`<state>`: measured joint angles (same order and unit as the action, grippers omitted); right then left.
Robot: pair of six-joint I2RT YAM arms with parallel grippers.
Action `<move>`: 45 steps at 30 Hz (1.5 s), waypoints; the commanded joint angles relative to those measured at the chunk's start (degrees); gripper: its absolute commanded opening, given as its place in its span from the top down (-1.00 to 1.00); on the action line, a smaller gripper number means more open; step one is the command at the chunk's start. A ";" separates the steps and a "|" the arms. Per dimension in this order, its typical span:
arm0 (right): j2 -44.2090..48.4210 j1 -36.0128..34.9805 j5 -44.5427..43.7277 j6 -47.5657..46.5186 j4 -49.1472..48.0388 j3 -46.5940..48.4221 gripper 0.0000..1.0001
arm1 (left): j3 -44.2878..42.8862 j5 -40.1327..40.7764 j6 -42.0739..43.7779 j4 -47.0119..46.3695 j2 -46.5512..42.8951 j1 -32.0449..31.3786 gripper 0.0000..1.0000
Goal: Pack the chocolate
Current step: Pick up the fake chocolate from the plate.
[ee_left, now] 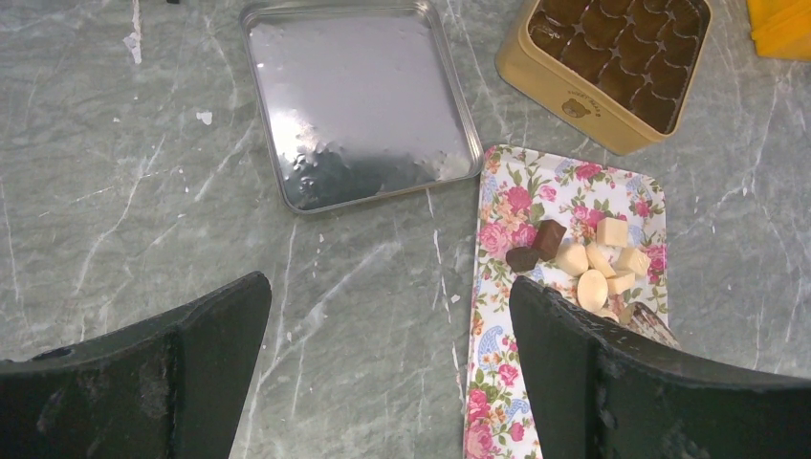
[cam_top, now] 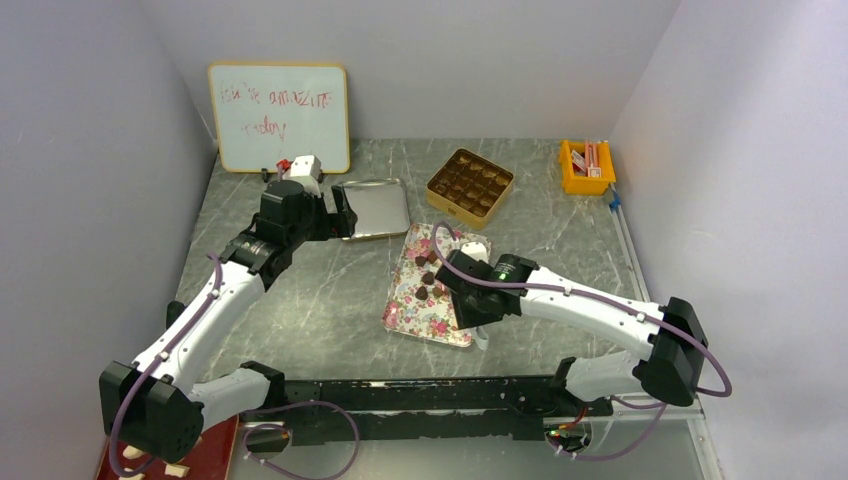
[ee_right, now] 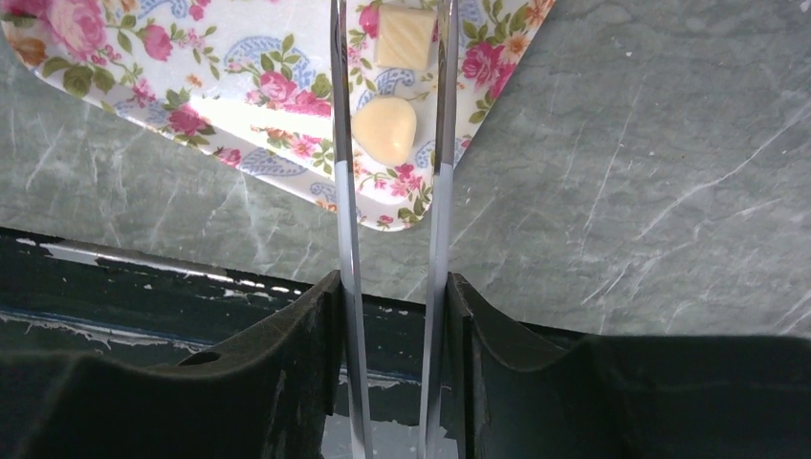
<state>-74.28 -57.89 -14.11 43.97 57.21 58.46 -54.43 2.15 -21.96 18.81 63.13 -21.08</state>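
The chocolate [cam_top: 428, 280] lies on a floral tray [cam_top: 405, 305]: dark pieces [ee_left: 536, 247] and cream pieces [ee_left: 598, 268]. My right gripper [ee_right: 392, 287] holds metal tongs [ee_right: 344, 191]. The two blades straddle a cream heart-shaped chocolate [ee_right: 384, 131] near the tray's corner, with a small gap on the right side only. A square cream piece [ee_right: 405, 36] lies just beyond it. A gold box [cam_top: 469, 183] with empty brown compartments stands behind the tray. My left gripper [ee_left: 390, 296] is open and empty over the table beside the tray's left edge [ee_left: 497, 382].
A silver square lid [cam_top: 372, 208] lies left of the gold box, just past my left gripper [cam_top: 340, 215]. A whiteboard [cam_top: 280, 117] leans on the back wall. An orange bin [cam_top: 587, 166] stands at the back right. A red object [cam_top: 200, 455] is at the near left.
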 commanded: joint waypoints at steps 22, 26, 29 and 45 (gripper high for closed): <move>-3.12 -1.56 -4.54 -1.66 -1.15 -1.76 0.13 | 1.04 -0.88 -1.31 -1.05 -0.74 0.16 -1.00; -3.36 -1.60 -4.23 -2.25 -1.66 -1.62 0.20 | 1.01 -0.77 -1.29 -1.05 -0.58 0.16 -1.00; -3.50 -1.60 -3.62 -2.72 -1.45 -0.76 0.37 | 0.83 -0.75 -1.34 -0.99 -0.40 0.19 -1.00; -3.33 -1.93 -4.41 -2.48 5.52 12.87 1.00 | -0.54 -0.21 -1.95 -1.13 0.80 0.21 -1.00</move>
<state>-77.91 -59.46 -16.56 41.98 60.38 67.26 -53.60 2.17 -22.44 18.72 63.53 -21.08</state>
